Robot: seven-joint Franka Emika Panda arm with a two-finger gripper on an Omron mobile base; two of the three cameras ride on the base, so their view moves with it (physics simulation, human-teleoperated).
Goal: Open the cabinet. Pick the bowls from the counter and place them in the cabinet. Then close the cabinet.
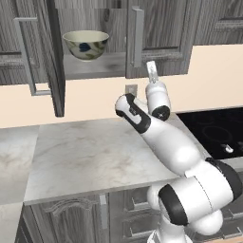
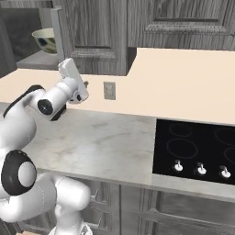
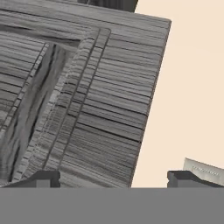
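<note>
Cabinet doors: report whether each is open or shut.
The cabinet is half open: its left door is swung out, exposing the floral bowl on the shelf; the right door looks shut.

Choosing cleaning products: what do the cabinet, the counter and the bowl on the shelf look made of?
Cabinet: dark grey wood, matt, by its streaky grain. Counter: marble-like stone, smooth, whitish with beige veins. Bowl: probably glazed ceramic, cream inside, floral pattern outside.

Wood-grain cabinet (image 1: pixel 156 33), marble-look counter (image 1: pixel 90 156), glossy cooktop (image 2: pixel 197 147)
</note>
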